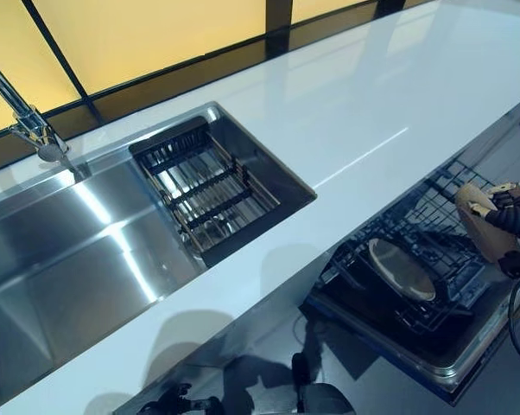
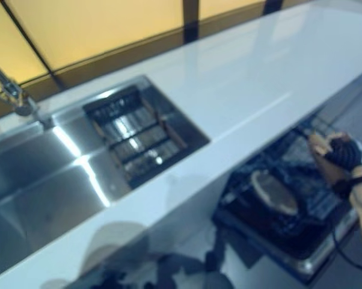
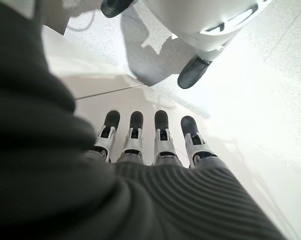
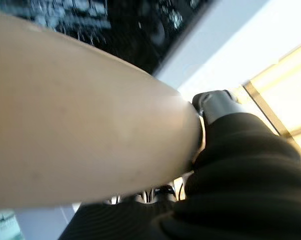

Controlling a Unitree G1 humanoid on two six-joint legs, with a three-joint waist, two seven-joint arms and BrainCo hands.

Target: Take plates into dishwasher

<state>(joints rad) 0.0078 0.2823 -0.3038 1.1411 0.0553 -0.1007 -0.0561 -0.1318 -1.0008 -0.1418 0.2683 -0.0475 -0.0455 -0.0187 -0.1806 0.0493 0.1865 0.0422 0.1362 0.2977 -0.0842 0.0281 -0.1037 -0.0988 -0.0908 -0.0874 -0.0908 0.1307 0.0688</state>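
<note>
right hand (image 1: 509,220) fingers clamped on tan plate (image 1: 483,226) | above dishwasher rack (image 1: 433,259) | left hand (image 3: 155,150) fingers straight

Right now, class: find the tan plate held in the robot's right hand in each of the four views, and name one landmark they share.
Left eye: tan plate at right edge, above the dishwasher rack.
Right eye: right edge, same spot.
Left wrist: not in it.
Right wrist: fills most of the frame.
Shared landmark: the rack.

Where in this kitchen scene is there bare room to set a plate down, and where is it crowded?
Free: the white countertop right of the sink, and the sink's bare floor left of the drying rack. Crowded: the dishwasher rack below the counter's edge already holds a plate, with the right robot hand gripping a tan plate over its right end.
</note>
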